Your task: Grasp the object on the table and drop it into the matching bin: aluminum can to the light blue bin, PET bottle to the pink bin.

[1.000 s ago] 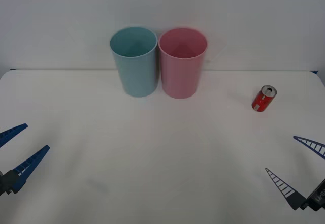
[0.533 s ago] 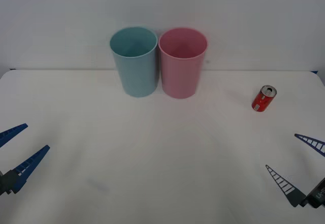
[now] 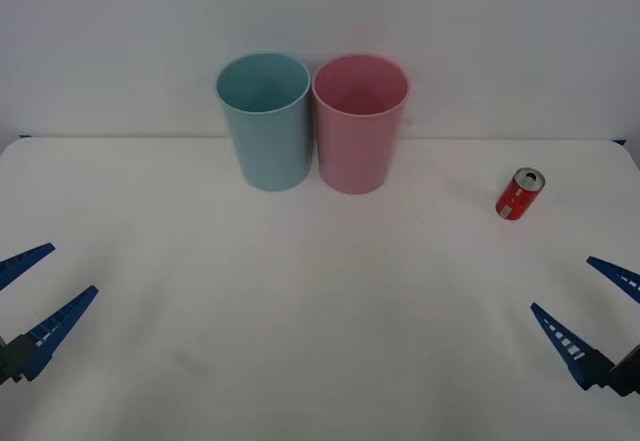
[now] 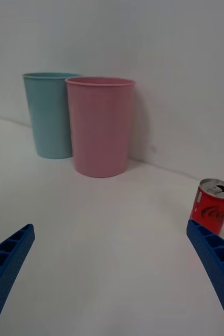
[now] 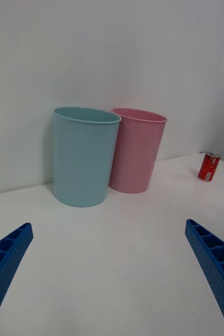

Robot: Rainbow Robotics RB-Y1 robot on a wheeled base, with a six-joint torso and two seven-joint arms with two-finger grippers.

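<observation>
Aluminum can (image 3: 520,194) upright on the white table (image 3: 320,301), well right of the pink bin (image 3: 360,124). Likely light, thin-walled, slick; best pinched mid-body, gently. Right gripper (image 3: 590,301) near it, spread wide; left gripper (image 3: 35,296) likewise wide, parked.

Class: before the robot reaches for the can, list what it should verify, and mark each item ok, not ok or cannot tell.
1. Aluminum can upright on the table: ok.
2. Right gripper open, short of the can: ok.
3. Table between right gripper and can free: ok.
4. Light blue bin upright, mouth open: ok.
5. Pink bin beside it, not the target: ok.
6. Left gripper open, parked at the near left: ok.
</observation>
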